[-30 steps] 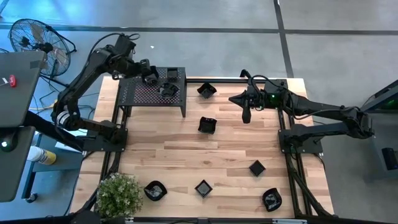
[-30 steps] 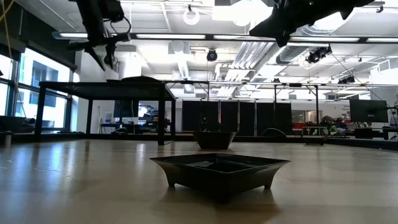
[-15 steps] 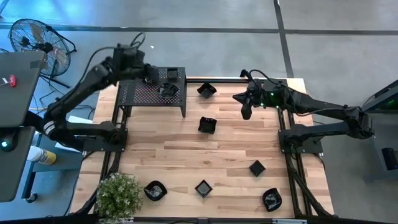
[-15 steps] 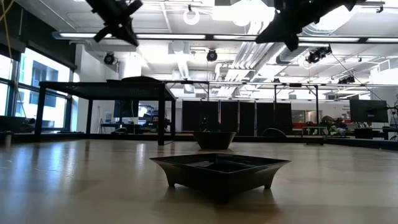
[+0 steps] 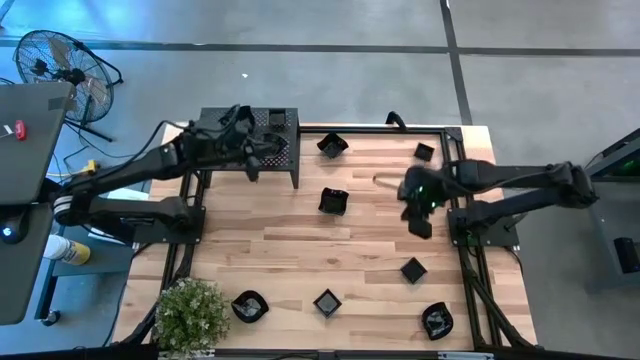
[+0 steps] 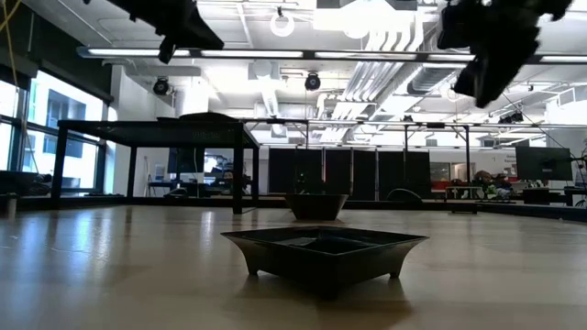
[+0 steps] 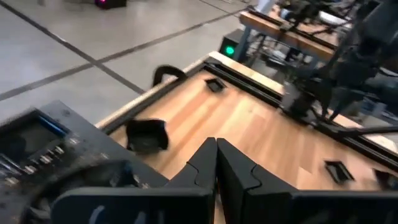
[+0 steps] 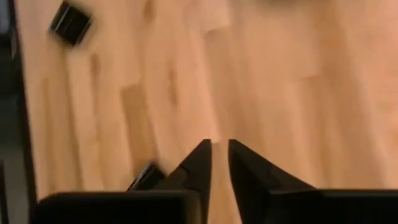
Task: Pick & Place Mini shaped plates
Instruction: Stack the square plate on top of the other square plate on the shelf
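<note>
Several mini shaped plates, small glossy black dishes, lie scattered on the wooden table: one mid-table (image 5: 333,200), one at the far edge (image 5: 332,145), one at the far right (image 5: 424,152), others near the front (image 5: 327,301). Two plates (image 5: 277,118) sit on the black perforated shelf (image 5: 225,150). My left gripper (image 5: 252,162) hovers shut and empty over the shelf's near edge; its wrist view (image 7: 216,146) shows the fingers together. My right gripper (image 5: 418,218) hangs above bare wood on the right, tipped downward, its fingers (image 8: 219,146) slightly apart and empty.
A potted plant (image 5: 190,312) stands at the near-left corner. Black frame rails (image 5: 470,270) run along the table's sides. In the low view a square dish (image 6: 324,247) sits close in front, with a rounder one (image 6: 316,203) behind it. Bare wood lies mid-table.
My left gripper has swung from above the shelf's far part toward the near edge, levelled out and shut on nothing. My right gripper has gone toward the table's near and right edges and tipped to point downward. No plate has moved.
</note>
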Motion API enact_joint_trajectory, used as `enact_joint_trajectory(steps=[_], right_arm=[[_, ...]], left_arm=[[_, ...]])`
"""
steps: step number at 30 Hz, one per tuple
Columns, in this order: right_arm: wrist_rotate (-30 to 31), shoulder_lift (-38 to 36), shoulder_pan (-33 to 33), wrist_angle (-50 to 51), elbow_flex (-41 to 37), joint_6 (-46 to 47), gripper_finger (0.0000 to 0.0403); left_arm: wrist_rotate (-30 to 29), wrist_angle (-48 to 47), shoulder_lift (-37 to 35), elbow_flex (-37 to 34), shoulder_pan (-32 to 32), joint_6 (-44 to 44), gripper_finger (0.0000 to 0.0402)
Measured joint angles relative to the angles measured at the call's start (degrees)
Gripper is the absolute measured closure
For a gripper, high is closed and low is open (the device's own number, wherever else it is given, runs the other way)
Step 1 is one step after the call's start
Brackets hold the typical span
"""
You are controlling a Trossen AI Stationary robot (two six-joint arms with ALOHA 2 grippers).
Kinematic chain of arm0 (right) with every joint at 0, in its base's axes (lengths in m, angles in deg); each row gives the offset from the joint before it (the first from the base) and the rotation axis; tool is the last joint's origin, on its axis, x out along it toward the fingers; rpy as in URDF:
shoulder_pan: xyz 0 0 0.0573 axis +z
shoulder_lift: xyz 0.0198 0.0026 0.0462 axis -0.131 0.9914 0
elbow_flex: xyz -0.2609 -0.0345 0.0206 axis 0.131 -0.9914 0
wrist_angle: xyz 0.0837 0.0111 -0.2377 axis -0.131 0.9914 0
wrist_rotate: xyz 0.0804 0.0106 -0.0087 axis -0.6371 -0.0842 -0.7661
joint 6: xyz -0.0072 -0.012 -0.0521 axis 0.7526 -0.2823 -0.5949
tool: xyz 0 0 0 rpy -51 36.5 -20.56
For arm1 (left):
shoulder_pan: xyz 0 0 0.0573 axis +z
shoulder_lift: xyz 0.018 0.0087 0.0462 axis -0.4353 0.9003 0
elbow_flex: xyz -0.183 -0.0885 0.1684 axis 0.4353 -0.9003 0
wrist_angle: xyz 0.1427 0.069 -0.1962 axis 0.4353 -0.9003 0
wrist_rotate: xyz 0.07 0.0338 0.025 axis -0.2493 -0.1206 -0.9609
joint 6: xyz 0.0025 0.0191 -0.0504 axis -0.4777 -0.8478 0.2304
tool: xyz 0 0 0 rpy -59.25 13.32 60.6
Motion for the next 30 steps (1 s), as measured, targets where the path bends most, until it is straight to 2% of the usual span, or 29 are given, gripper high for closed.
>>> enact_joint_trajectory(steps=[6, 11, 19, 22, 30], right_arm=[[-3.29, 9.21, 9.76, -0.26, 0.0, -6.67, 0.0293], [-8.38, 18.05, 14.87, -0.85, 0.0, -13.55, 0.0271], [-8.87, 27.82, 18.51, -4.49, -0.04, -21.49, 0.0279], [-7.36, 30.68, 18.43, -5.8, -0.06, -22.7, 0.0289], [-8.71, 35.51, 18.77, -7.63, -0.09, -23.74, 0.0323]], left_arm=[[-0.17, 0.89, -5.26, -4.0, -0.98, 2.56, 0.0401], [-0.2, 1.07, -8.22, -5.81, -0.98, 2.95, 0.0401], [-0.22, -0.57, -9.33, -5.95, -0.98, 2.52, 0.0401], [-0.22, -1.85, -9.33, -5.96, -0.98, 2.52, 0.0401], [0.01, -2.52, -9.33, -5.97, -0.98, 2.51, 0.0401]])
